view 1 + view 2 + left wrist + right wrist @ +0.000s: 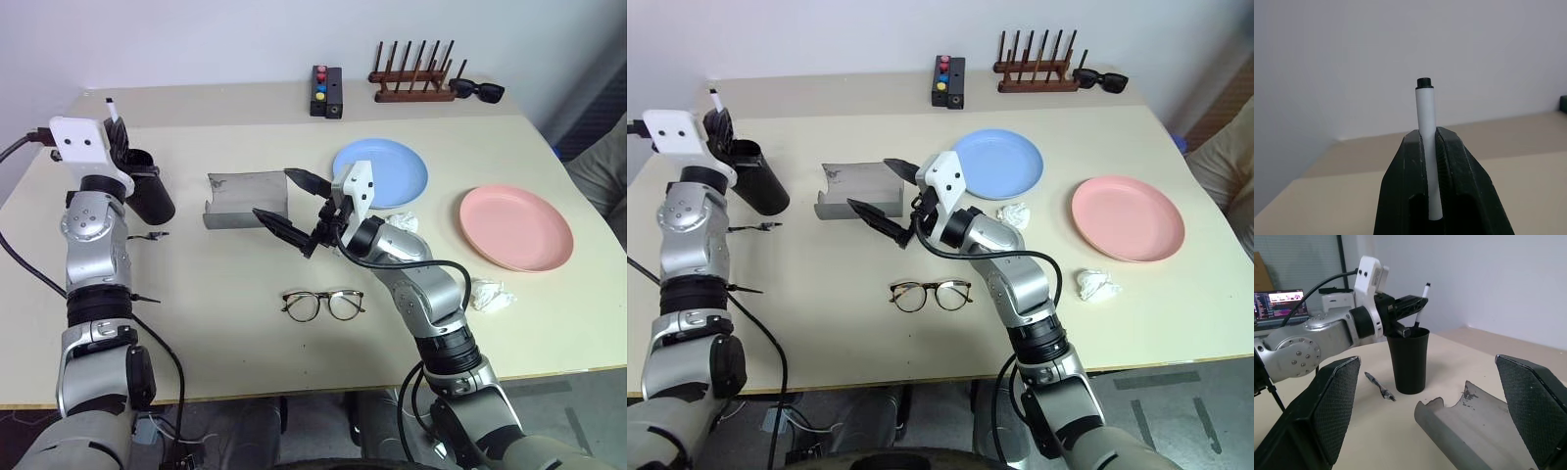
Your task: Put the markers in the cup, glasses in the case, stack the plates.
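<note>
Over the cup (1409, 360) at the worktop's left, the left gripper (1413, 303) pinches the white marker (1428, 142) mid-shaft, a light, stiff, slick stick likely to slip unless held squarely, while the right gripper (291, 208) gapes empty.

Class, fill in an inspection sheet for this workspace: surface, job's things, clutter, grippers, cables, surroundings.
Surface: beige table.
Job's things: white marker held over black cup; dark marker lying beside cup; glasses on table; grey case open; blue plate and pink plate apart.
Clutter: two paper wads, button box, rack, sunglasses.
Grippers: left gripper shut on marker; right gripper open.
Cables: black cable along left arm.
Surroundings: white wall.
</note>
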### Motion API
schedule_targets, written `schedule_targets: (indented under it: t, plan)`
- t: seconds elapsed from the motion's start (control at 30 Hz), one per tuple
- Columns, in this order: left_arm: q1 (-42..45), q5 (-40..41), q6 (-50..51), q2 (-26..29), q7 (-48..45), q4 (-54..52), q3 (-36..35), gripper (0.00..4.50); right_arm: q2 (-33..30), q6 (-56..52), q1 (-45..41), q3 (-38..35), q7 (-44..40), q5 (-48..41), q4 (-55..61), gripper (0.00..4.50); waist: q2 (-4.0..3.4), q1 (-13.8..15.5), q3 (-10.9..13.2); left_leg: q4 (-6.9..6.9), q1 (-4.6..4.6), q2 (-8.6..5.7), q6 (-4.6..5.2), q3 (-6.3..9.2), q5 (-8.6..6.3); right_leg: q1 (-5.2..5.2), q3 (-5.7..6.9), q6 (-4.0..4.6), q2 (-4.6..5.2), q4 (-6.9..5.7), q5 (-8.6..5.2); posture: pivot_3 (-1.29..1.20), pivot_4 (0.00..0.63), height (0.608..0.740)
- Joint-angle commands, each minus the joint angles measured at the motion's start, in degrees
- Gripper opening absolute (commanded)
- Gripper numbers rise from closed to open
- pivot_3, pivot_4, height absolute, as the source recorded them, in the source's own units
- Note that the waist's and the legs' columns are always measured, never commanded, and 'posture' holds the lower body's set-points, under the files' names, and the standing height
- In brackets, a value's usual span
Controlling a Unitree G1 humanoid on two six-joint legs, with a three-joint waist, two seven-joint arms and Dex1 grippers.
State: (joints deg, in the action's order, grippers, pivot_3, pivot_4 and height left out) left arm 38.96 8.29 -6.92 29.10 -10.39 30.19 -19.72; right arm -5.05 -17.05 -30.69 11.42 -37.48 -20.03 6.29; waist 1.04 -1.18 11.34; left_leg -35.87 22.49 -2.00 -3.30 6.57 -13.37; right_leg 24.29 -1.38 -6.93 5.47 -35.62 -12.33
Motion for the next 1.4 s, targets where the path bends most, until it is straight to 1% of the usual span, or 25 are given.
schedule_targets:
  t: [0.03, 0.1, 0.17, 0.23, 0.33, 0.6, 0.67, 0.73, 0.83, 0.87, 0.93, 1.0, 1.07, 1.2, 1.27, 1.4]
  plan:
    - [-0.4, 1.1, -0.1, 0.2, 1.1, -3.2, -1.0, 0.04, 0.6, 1.1, -0.2, -0.2, 0.1, -0.6, 2.3, 4.5, 0.0, 0.0, 0.0, 0.0, 0.0, 0.0, 0.0, 0.0, 0.0, 0.0, 0.0, 0.0, 0.0, 0.0, 0.0, 0.0, 0.15, 0.739]
    - [-0.9, 1.4, 0.2, 0.0, 1.4, -3.9, -1.0, 0.04, 0.7, 1.1, -0.3, -0.1, 0.0, -0.7, 2.2, 4.5, 0.0, 0.0, 0.0, -0.01, 0.0, 0.0, 0.0, 0.0, 0.0, 0.0, 0.0, 0.0, 0.0, 0.0, 0.0, 0.0, 0.15, 0.739]
    - [-1.4, 1.5, 0.6, -0.3, 1.7, -4.7, -0.9, 0.83, 0.7, 1.1, -0.3, -0.1, -0.1, -0.7, 2.2, 4.5, 0.0, 0.0, 0.0, -0.01, 0.0, 0.0, 0.0, 0.0, 0.0, 0.0, 0.0, 0.0, 0.0, 0.0, 0.0, 0.0, 0.15, 0.739]
    - [-1.9, 1.5, 1.1, -0.6, 1.9, -5.7, -0.6, 1.53, 0.7, 1.1, -0.3, 0.0, -0.2, -0.7, 2.2, 4.5, 0.0, 0.0, 0.0, -0.02, 0.0, 0.0, 0.0, 0.0, 0.0, 0.0, 0.0, 0.0, 0.0, -0.01, 0.0, 0.0, 0.15, 0.739]
    - [-2.5, 1.5, 1.8, -0.9, 2.2, -6.9, -0.4, 3.11, 0.8, 1.1, -0.2, 0.1, -0.3, -0.8, 2.4, 4.5, 0.0, 0.0, 0.0, -0.02, 0.0, 0.0, 0.0, 0.0, 0.0, 0.0, 0.0, 0.0, 0.0, -0.02, 0.0, 0.0, 0.15, 0.739]
    - [-2.9, 2.6, 2.6, -0.8, 1.8, -9.4, -1.1, 3.11, 0.9, 1.1, -0.3, 0.3, -0.3, -0.8, 2.2, 4.5, 0.0, 0.0, 0.0, -0.02, 0.0, 0.0, 0.0, 0.01, 0.0, 0.0, 0.0, 0.0, 0.0, -0.03, 0.0, 0.0, 0.15, 0.739]
    - [-3.5, 4.7, 3.2, 1.0, -1.6, -11.8, -1.7, 3.11, 1.0, 1.1, -0.4, 0.3, -0.3, -0.7, 2.1, 4.5, 0.0, 0.0, 0.0, -0.02, 0.0, 0.0, 0.0, 0.01, 0.0, 0.0, 0.0, 0.0, 0.0, -0.03, 0.0, 0.0, 0.15, 0.739]
    - [-4.9, 8.2, 5.0, 3.9, -7.3, -14.7, -2.8, 3.11, 1.0, 1.1, -0.5, 0.2, -0.2, -0.8, 2.1, 4.5, 0.0, -0.4, 0.0, -0.01, 0.0, 0.0, 0.0, 0.01, 0.0, 0.02, 0.0, 0.0, 0.0, -0.03, 0.0, 0.0, 0.15, 0.739]
    - [-9.3, 14.4, 10.3, 10.9, -17.5, -19.0, -5.6, 3.97, 0.9, 1.1, -0.4, 0.1, -0.2, -0.8, 2.0, 4.5, 0.0, -1.5, 0.0, 0.06, 0.0, 0.01, 0.0, 0.01, 0.0, 0.05, -0.01, 0.02, 0.0, -0.06, -0.01, 0.0, 0.15, 0.739]
    - [-10.8, 16.1, 12.0, 13.0, -20.5, -20.0, -6.3, 4.42, 0.9, 1.2, -0.4, 0.1, -0.2, -0.8, 2.0, 4.5, 0.0, -1.7, 0.0, 0.09, -0.01, 0.02, 0.0, 0.01, 0.0, 0.07, -0.01, 0.03, -0.01, -0.06, -0.02, 0.0, 0.15, 0.739]
    - [-15.7, 19.7, 16.9, 17.8, -28.3, -22.9, -7.2, 4.47, 1.0, 1.2, -0.3, 0.0, -0.2, -0.8, 2.0, 4.5, -0.01, -1.9, 0.0, 0.19, -0.05, 0.02, 0.0, 0.01, 0.0, 0.09, -0.02, 0.04, -0.01, -0.07, -0.03, 0.0, 0.15, 0.739]
    - [-21.9, 21.3, 19.8, 23.1, -36.6, -25.4, -7.7, 4.47, 1.0, 1.2, -0.4, 0.0, -0.3, -0.9, 1.7, 4.5, -0.04, -2.2, 0.0, 0.24, -0.06, 0.04, 0.0, 0.01, 0.0, 0.1, -0.04, 0.06, -0.01, -0.07, -0.04, 0.0, 0.15, 0.739]
    - [-27.5, 20.8, 21.6, 28.0, -43.3, -26.1, -7.5, 4.47, 1.2, 1.3, -0.6, 0.0, -0.4, -1.0, 1.3, 4.5, -0.05, -2.3, 0.0, 0.26, -0.06, 0.04, 0.0, -0.01, 0.0, 0.1, -0.05, 0.07, -0.01, -0.05, -0.05, 0.0, 0.15, 0.739]
    - [-32.5, 17.3, 22.5, 34.7, -51.4, -22.8, -4.4, 4.47, 1.6, 1.6, -1.1, 0.1, -0.6, -1.2, 0.4, 4.5, -0.05, -2.0, 0.0, 0.27, -0.05, 0.07, 0.0, 0.0, 0.0, 0.12, -0.03, 0.36, -0.03, -0.04, -0.22, 0.0, 0.15, 0.739]
    - [-31.7, 13.9, 20.7, 36.8, -53.5, -17.9, -1.4, 4.47, 1.9, 1.8, -1.3, 0.2, -0.9, -1.2, -0.1, 4.5, -0.05, -1.9, 0.0, 0.27, -0.05, 0.08, 0.0, 0.0, 0.0, 0.13, -0.02, 0.37, -0.04, -0.03, -0.23, 0.0, 0.15, 0.739]
    - [-21.3, 4.4, 14.8, 38.4, -54.8, -2.7, 8.4, 4.47, 2.3, 2.3, -1.4, 0.4, -1.2, -0.9, -0.7, 4.5, -0.07, -1.5, 0.0, 0.29, -0.07, 0.1, 0.0, 0.0, 0.0, 0.16, -0.03, 0.36, -0.1, -0.07, -0.23, 0.0, 0.15, 0.739]
